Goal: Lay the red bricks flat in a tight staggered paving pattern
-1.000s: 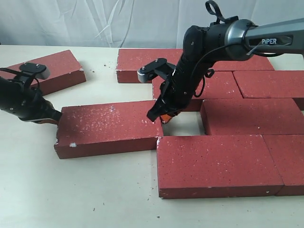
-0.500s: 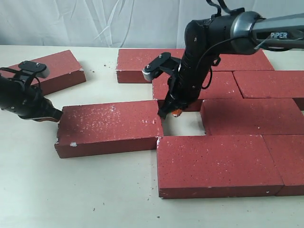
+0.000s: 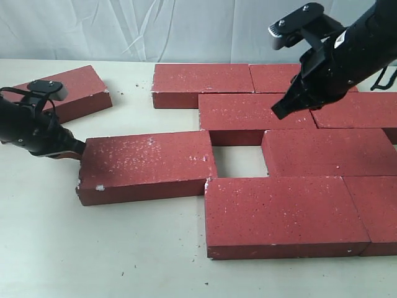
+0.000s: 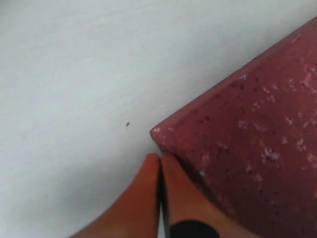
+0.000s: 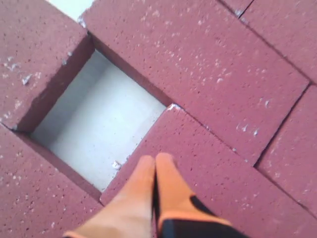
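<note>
Exterior view: the red bricks point(image 3: 282, 214) lie flat on the table point(image 3: 124, 261). Most are packed into staggered rows on the right, with one bare pocket point(image 3: 239, 160) of table open among them. A loose brick point(image 3: 146, 166) lies left of that pocket, slightly askew, its right end bordering the opening. A stray brick point(image 3: 68, 93) sits well apart at the far left. The left fingers point(image 3: 67, 151) meet the loose brick's left end near its far corner. The right fingers point(image 3: 279, 112) hang above the second row, clear of every brick.

Left wrist view: both orange fingers point(image 4: 143, 193) are pressed together with nothing between them, tips against the end face just beside a chipped corner point(image 4: 157, 133).

Right wrist view: these fingers point(image 5: 171, 188) are likewise clenched and empty, poised over a laid brick next to the pocket point(image 5: 99, 124).

Each brick looks heavy, rigid and gritty, so it should drag on the table rather than slide freely. The speckled edges already show chips, and the corners are probably brittle. Lifting one seems a poor bet for such slim fingers. Shoving flat against the middle of an end face looks safer, since contact near a corner will likely swing the brick instead of driving it straight.
</note>
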Robot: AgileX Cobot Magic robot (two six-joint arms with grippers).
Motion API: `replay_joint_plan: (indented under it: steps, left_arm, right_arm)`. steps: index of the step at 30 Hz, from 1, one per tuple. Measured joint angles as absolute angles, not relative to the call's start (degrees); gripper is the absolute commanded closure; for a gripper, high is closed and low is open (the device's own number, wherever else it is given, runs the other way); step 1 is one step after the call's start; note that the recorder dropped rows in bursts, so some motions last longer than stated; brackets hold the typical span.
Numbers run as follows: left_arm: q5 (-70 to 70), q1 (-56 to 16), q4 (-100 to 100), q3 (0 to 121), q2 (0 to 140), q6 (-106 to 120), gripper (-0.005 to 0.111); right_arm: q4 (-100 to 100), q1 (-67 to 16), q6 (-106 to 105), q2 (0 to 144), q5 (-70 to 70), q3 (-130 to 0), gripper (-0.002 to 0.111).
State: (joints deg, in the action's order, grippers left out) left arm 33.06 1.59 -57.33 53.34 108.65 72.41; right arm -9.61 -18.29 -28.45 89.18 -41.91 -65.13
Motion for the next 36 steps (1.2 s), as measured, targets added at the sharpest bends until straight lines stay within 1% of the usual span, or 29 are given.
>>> replay_joint_plan:
  steps: [3,10,26,36]
  left_arm:
    - [30.57,-0.64,-57.71,53.34,108.65,72.41,0.107]
    - [24.93,-6.07,-60.19,54.07,109.5,72.41,0.107]
    - [24.33,-11.99,-62.54,58.11,114.18,72.41,0.107]
    - [24.09,-15.27,-63.12,58.74,114.2,72.41,0.107]
  right_arm:
    - [-10.69,-18.29,-28.45,88.09,-39.46,-65.13,0.109]
    - [-10.81,-18.29,-28.45,89.4,-38.75,-65.13,0.109]
    - [-10.81,-18.29,-28.45,89.62,-36.89,-64.78,0.109]
    - [-11.03,-18.29,-28.45,89.62,-36.18,-64.78,0.109]
